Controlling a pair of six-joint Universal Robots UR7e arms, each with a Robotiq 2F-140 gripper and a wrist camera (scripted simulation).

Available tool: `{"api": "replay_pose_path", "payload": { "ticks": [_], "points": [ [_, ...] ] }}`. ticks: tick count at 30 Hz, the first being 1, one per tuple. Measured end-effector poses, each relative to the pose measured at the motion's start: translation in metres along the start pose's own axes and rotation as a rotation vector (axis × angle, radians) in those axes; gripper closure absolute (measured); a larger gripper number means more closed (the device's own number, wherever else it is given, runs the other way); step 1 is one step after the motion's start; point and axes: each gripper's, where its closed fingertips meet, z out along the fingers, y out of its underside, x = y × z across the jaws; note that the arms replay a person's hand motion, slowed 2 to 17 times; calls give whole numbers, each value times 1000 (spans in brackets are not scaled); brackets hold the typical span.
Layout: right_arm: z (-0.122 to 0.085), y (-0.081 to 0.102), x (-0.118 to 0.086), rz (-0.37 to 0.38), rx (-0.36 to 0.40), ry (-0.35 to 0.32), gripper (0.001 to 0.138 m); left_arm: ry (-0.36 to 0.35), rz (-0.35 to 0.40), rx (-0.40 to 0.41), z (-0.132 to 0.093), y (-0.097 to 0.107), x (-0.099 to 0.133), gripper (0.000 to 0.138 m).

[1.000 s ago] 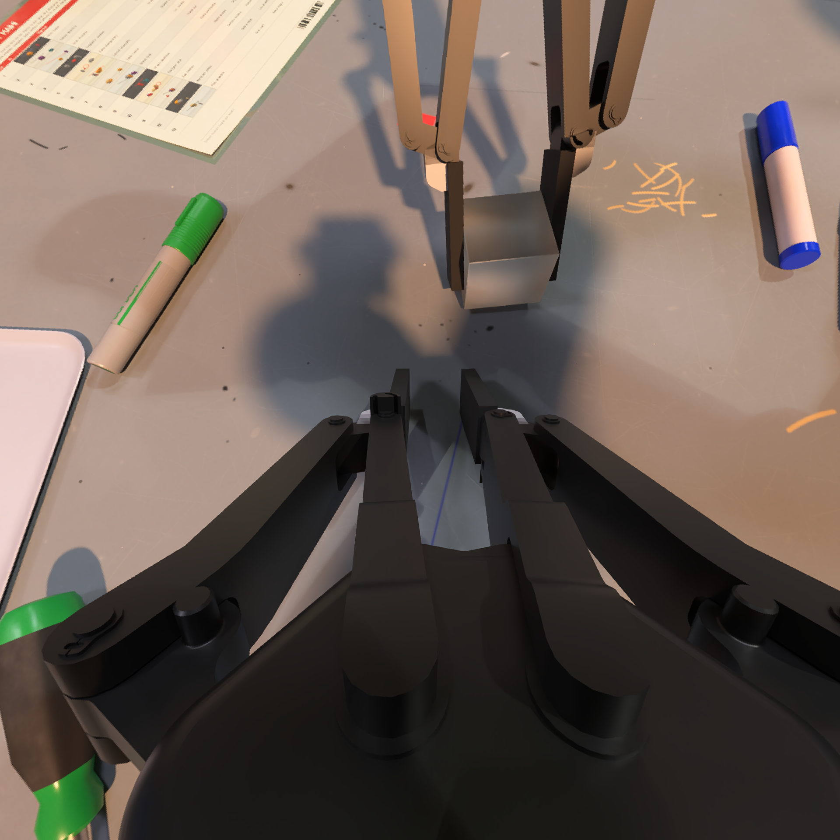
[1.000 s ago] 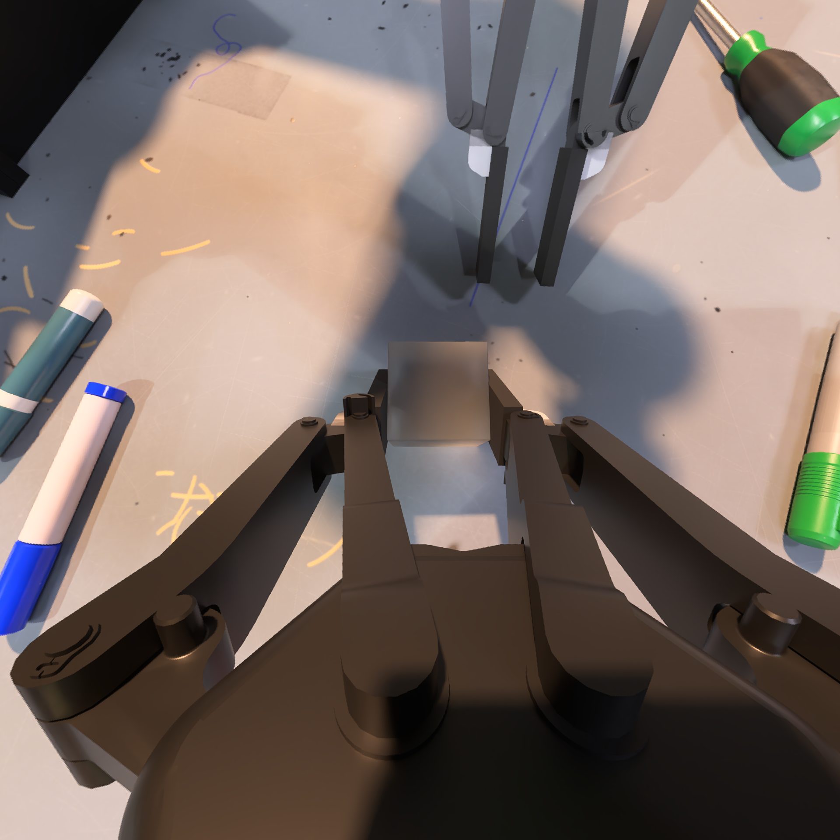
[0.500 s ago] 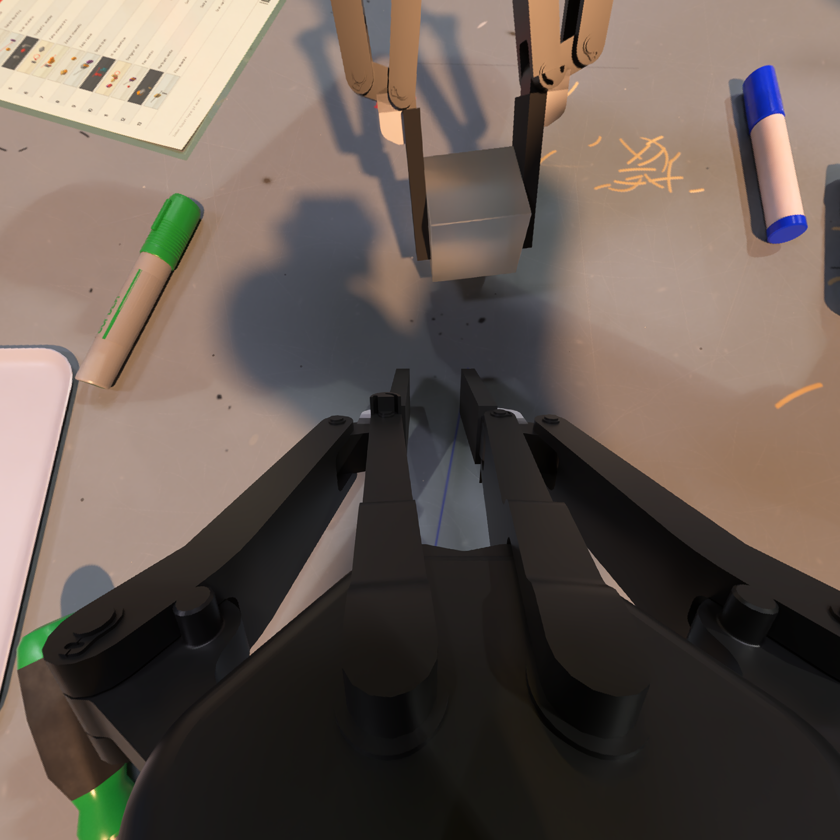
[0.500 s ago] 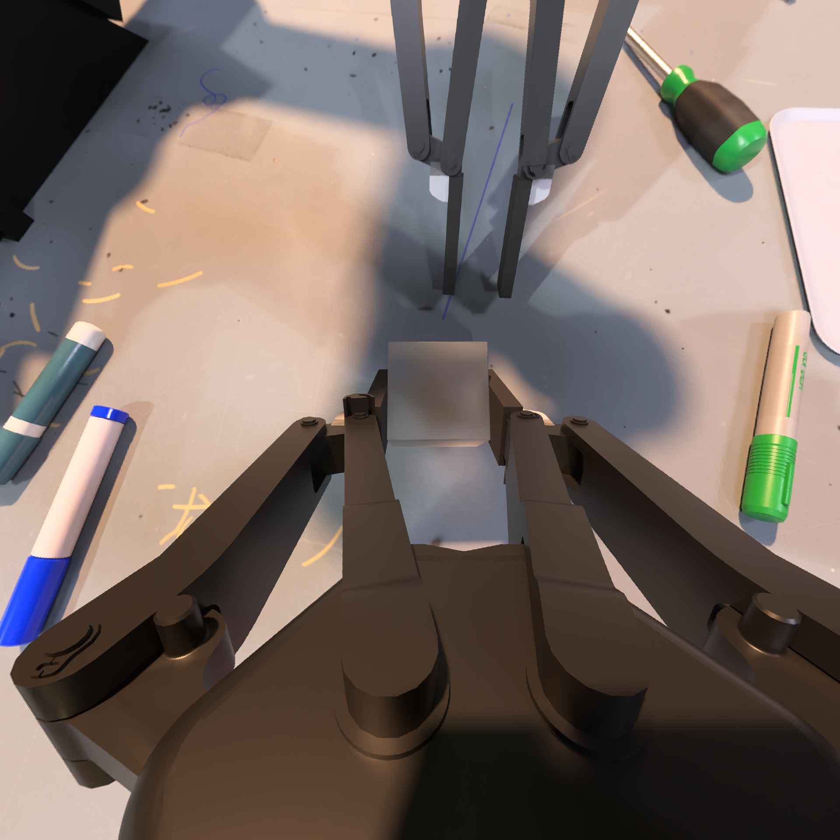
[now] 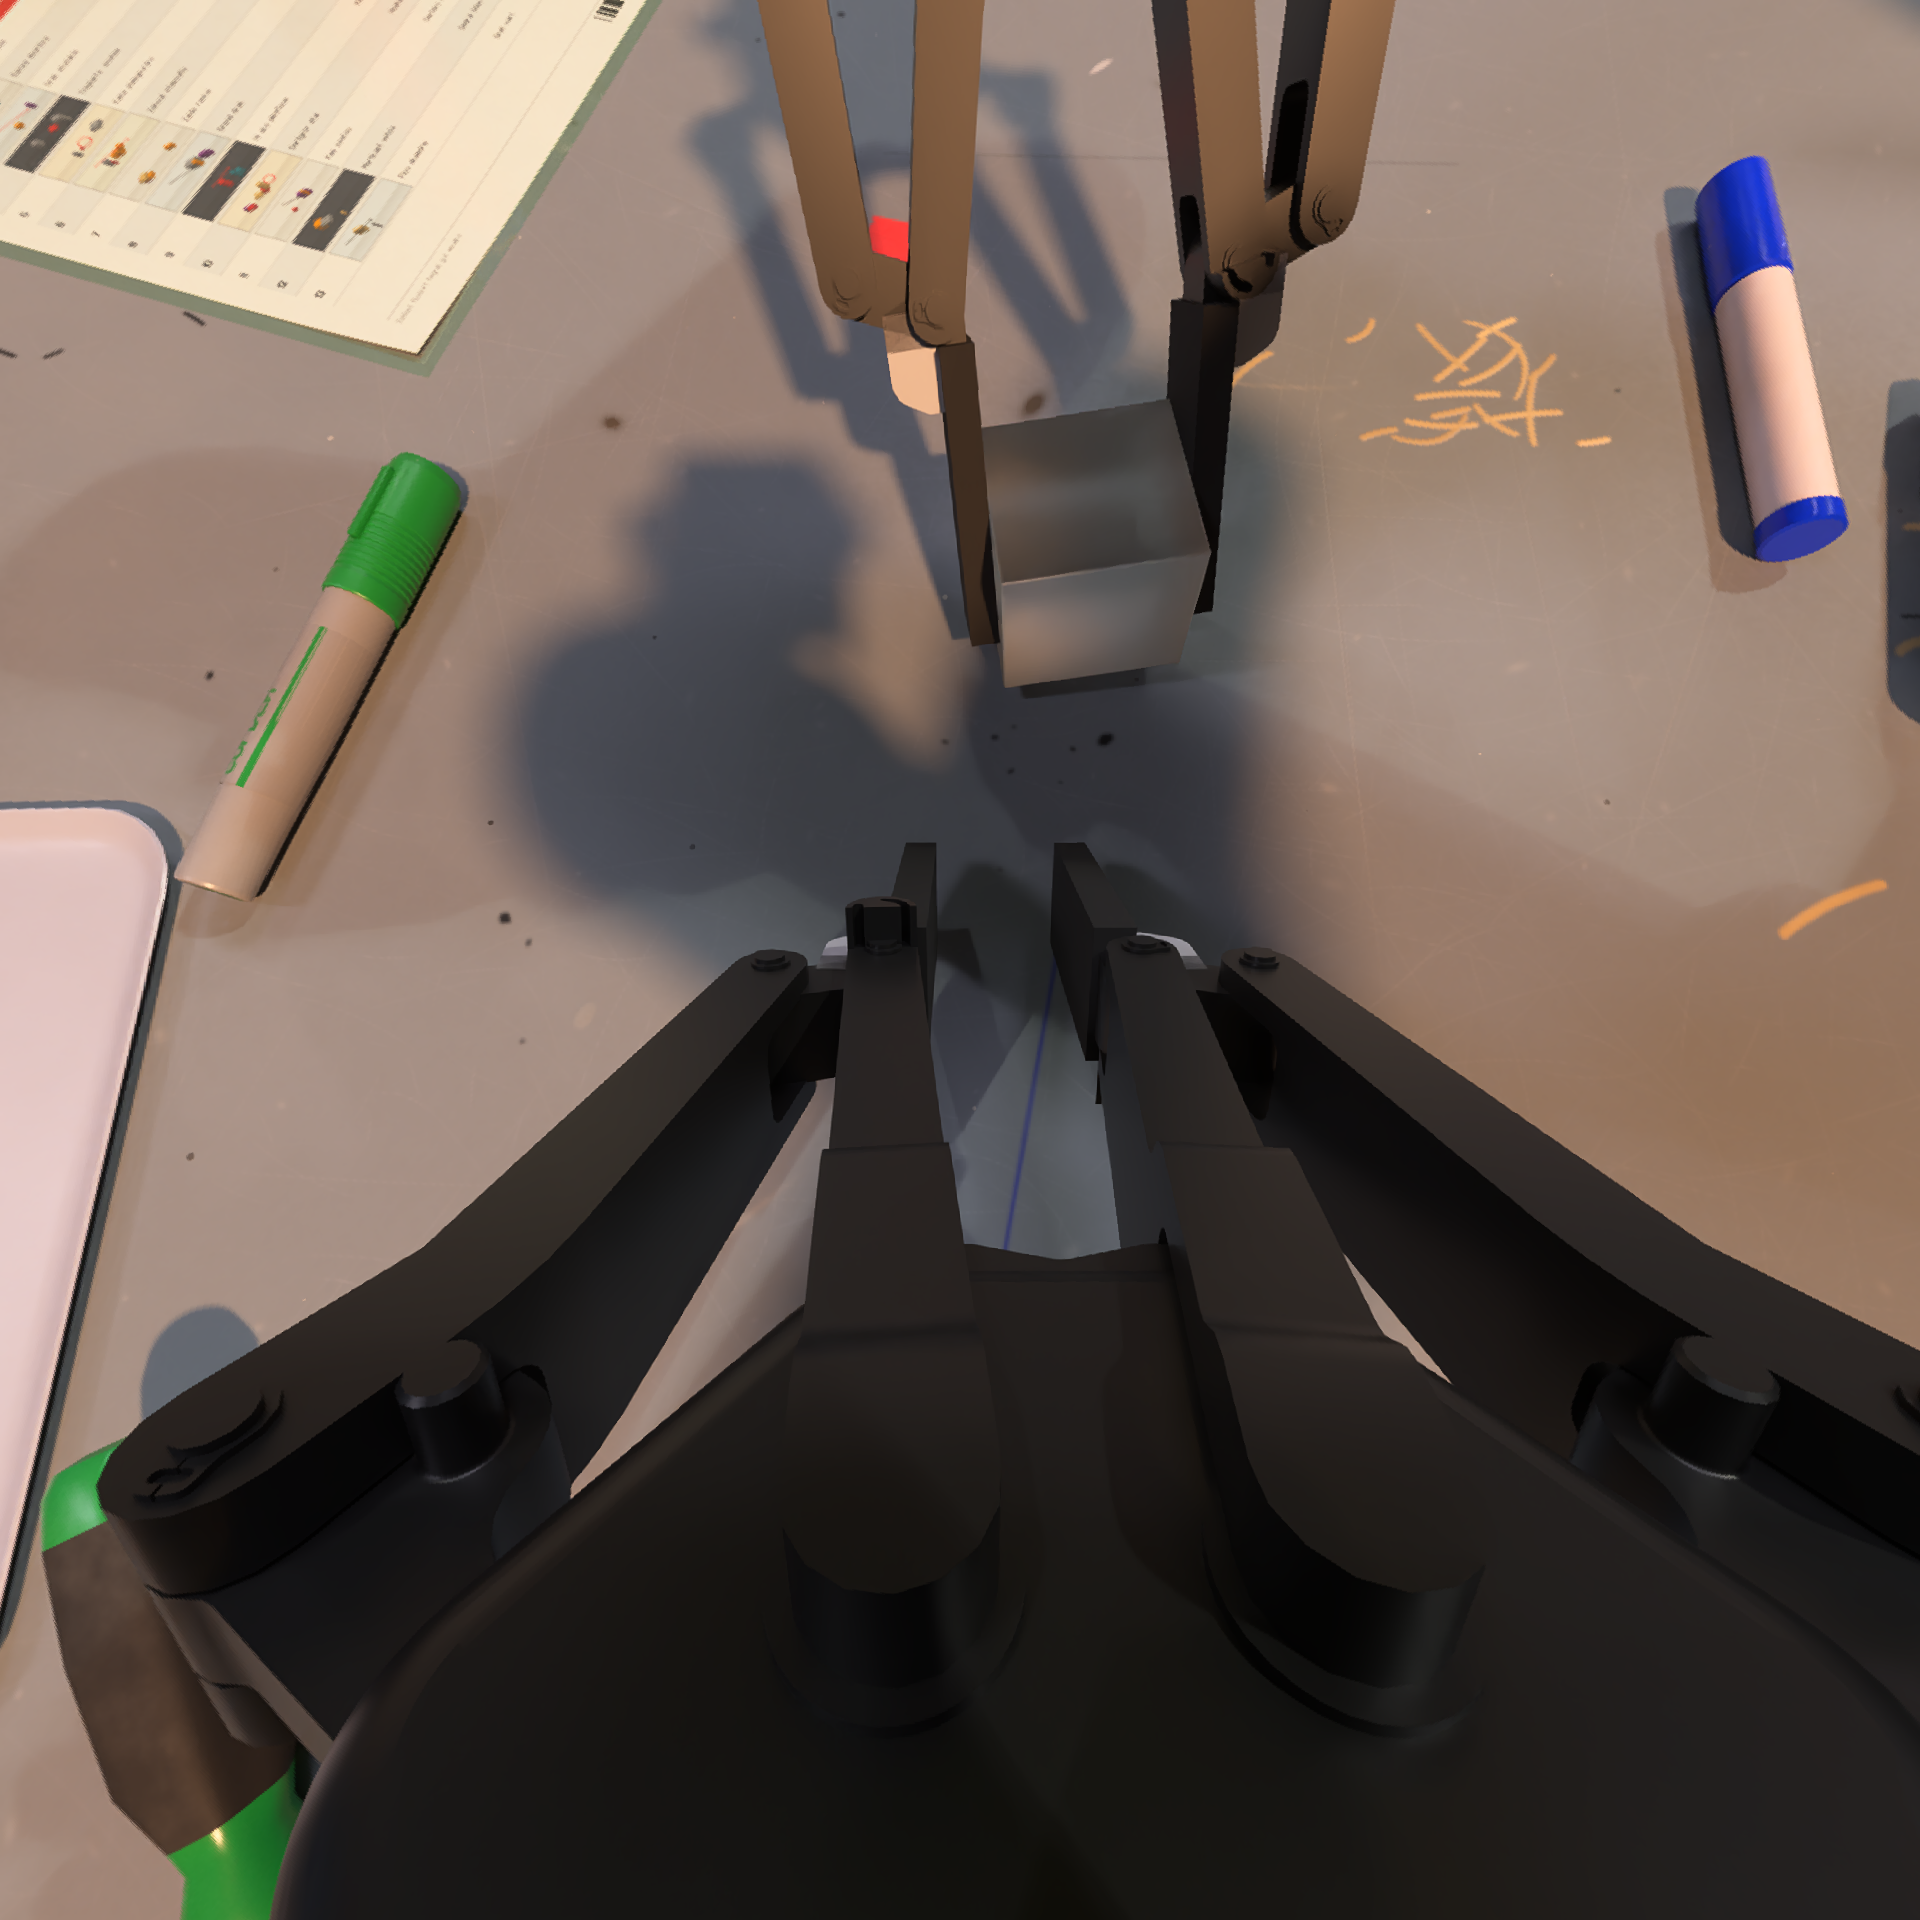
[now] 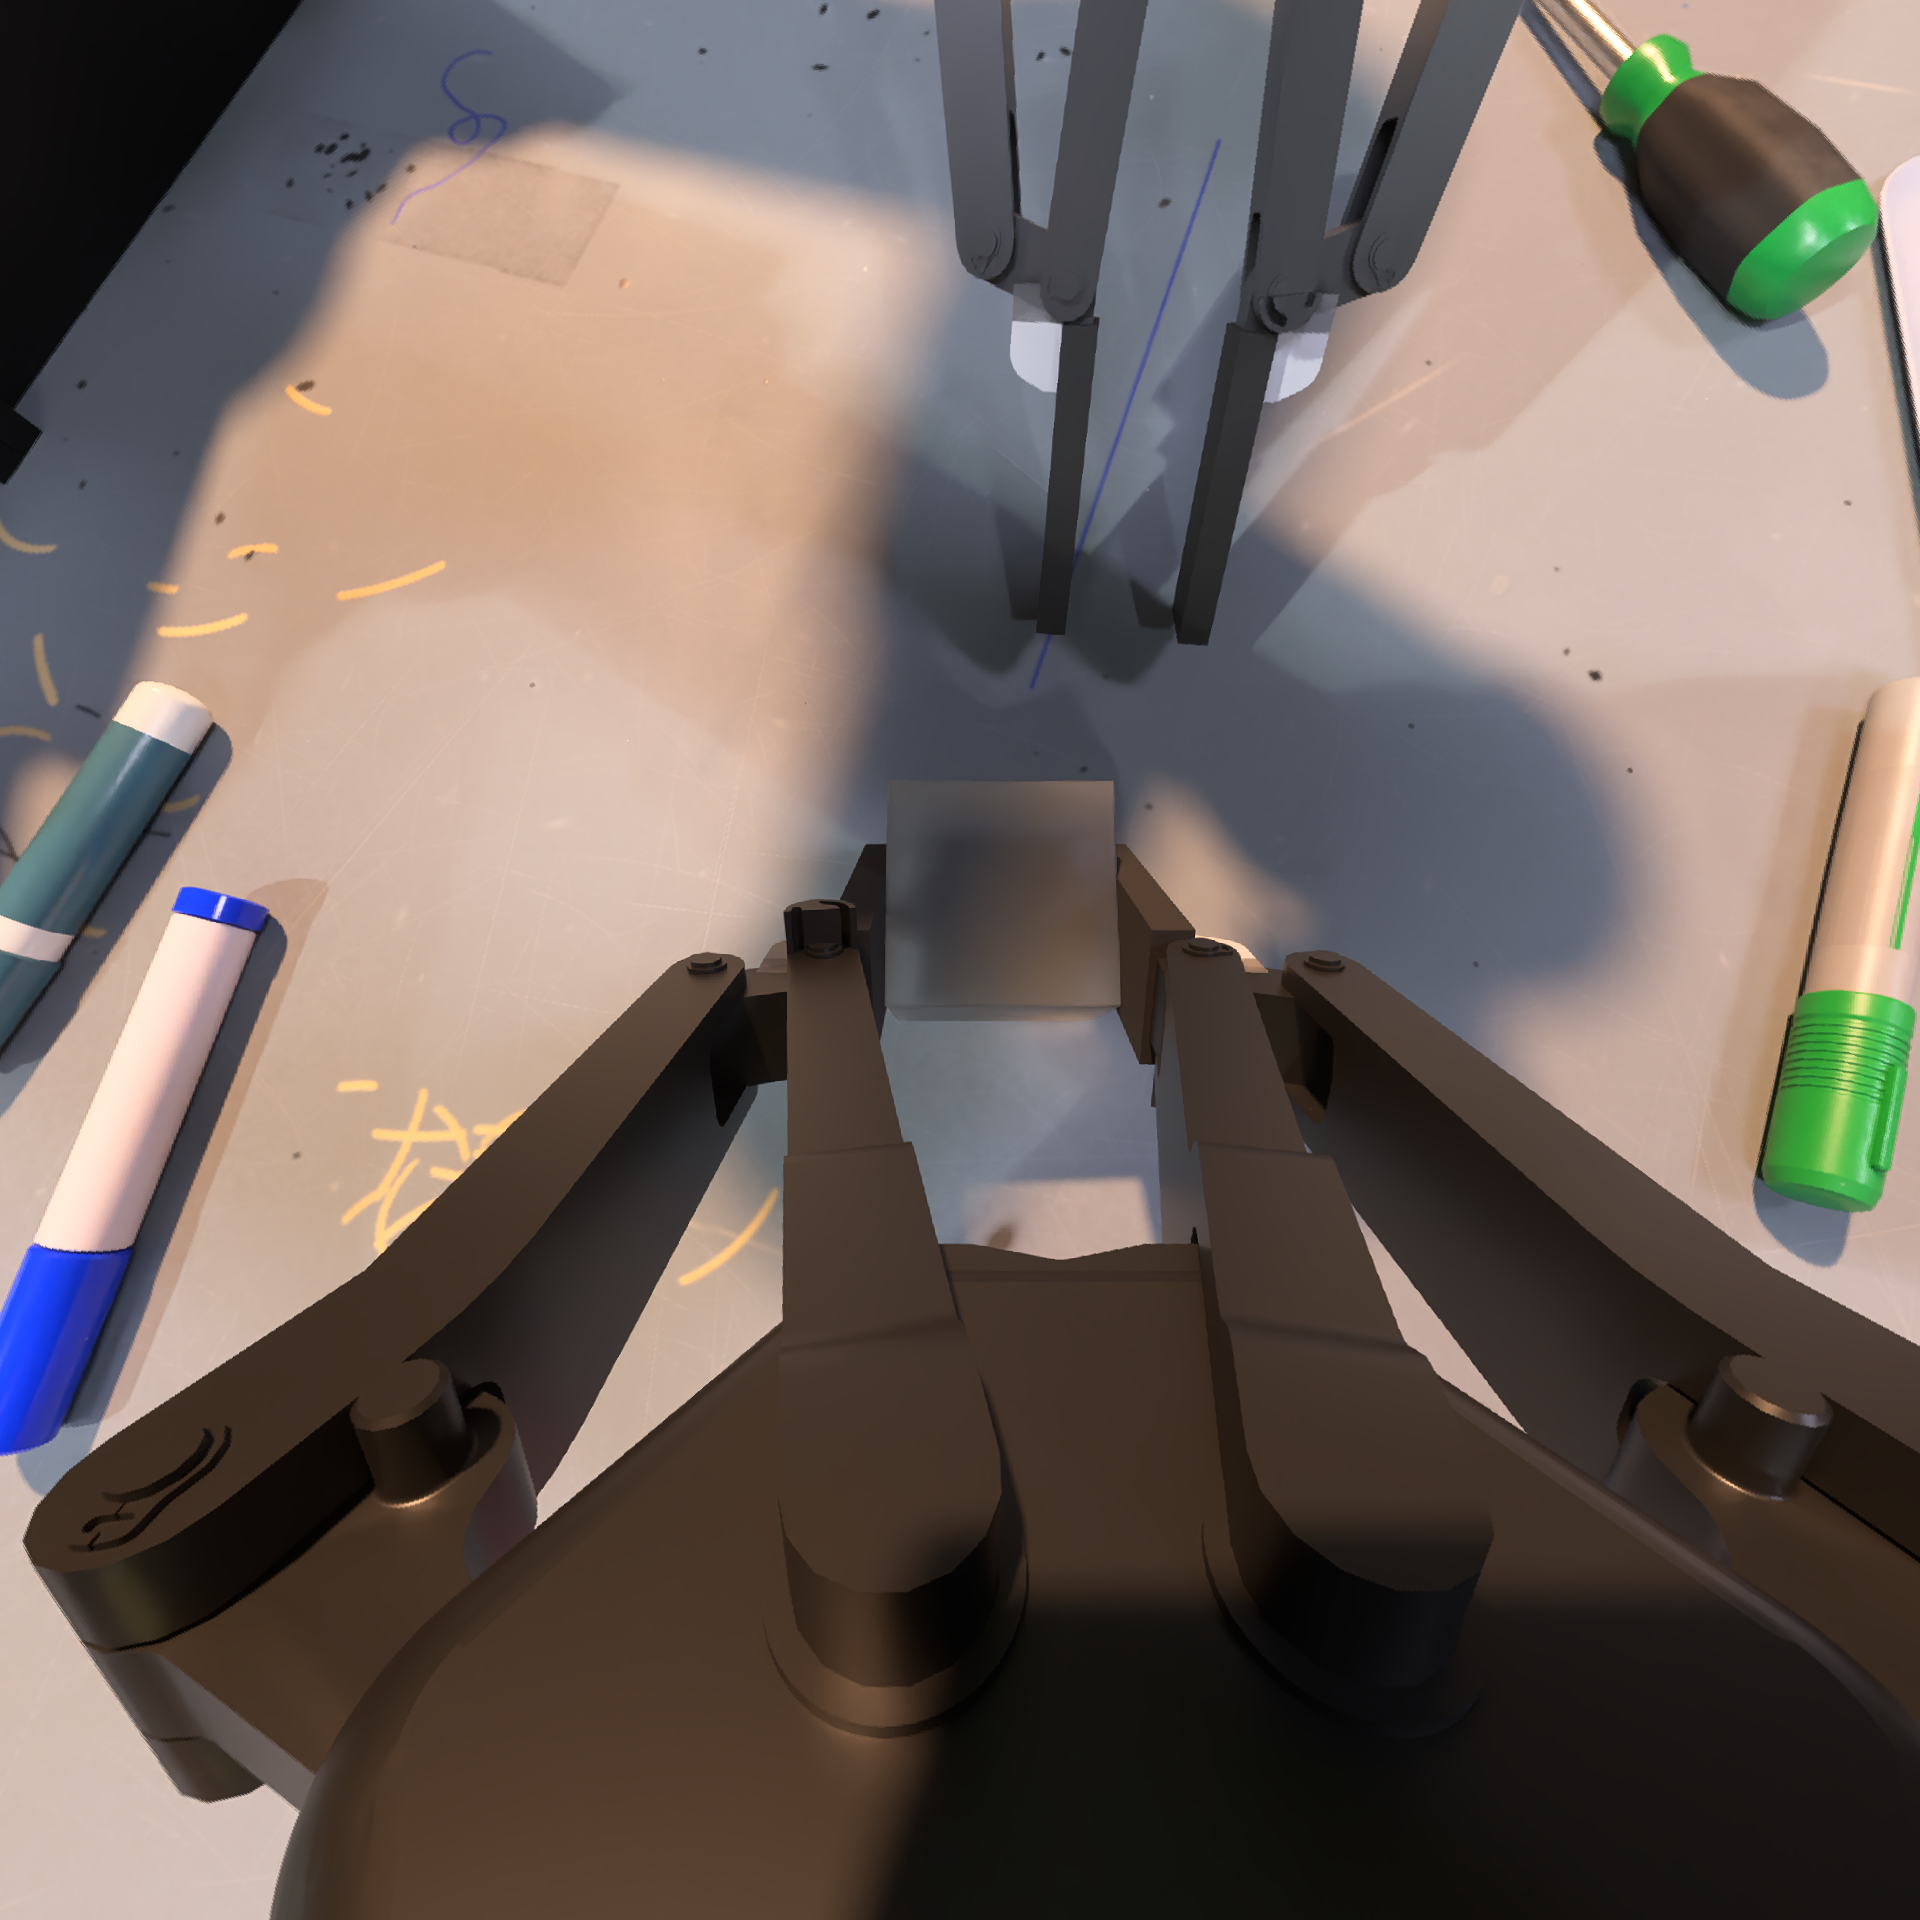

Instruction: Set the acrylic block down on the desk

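The clear grey acrylic block (image 6: 1003,894) sits between the fingers of my right gripper (image 6: 1000,862), which is shut on it. In the left wrist view the block (image 5: 1091,540) hangs in that gripper (image 5: 1091,618) very close to the grey desk (image 5: 1455,727), with a thin shadow right under it. I cannot tell whether it touches. My left gripper (image 5: 994,857) is empty, its fingers a narrow gap apart. It points down just short of the block and also shows in the right wrist view (image 6: 1122,629).
A green marker (image 5: 312,665) lies to the left, a blue marker (image 5: 1766,364) to the right and a teal marker (image 6: 94,842) beyond it. A white tray (image 5: 62,1039), a green-handled screwdriver (image 6: 1745,177), a printed sheet (image 5: 260,156) and a dark object (image 6: 83,156) ring the area.
My right gripper rose with the block, then came back down close to the desk. My left gripper shifted a little at first, then stayed still, and its finger gap did not change.
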Motion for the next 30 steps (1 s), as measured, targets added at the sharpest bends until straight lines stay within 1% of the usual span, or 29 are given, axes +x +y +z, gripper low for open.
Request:
{"api": "replay_pose_path", "payload": {
  "ticks": [8,20,25,30],
  "points": [
    [1,1,0,4,1,2,89,-1,0,-1,0,0,0,109],
    [2,2,-1,-34,-52,38,89,-6,-7,2,0,0,0,108],
    [2,2,-1,-29,-68,41,89,-11,-11,1,0,0,0,108],
    [2,2,-1,-26,-65,39,89,-18,-17,2,0,0,0,108]
  ]
}}
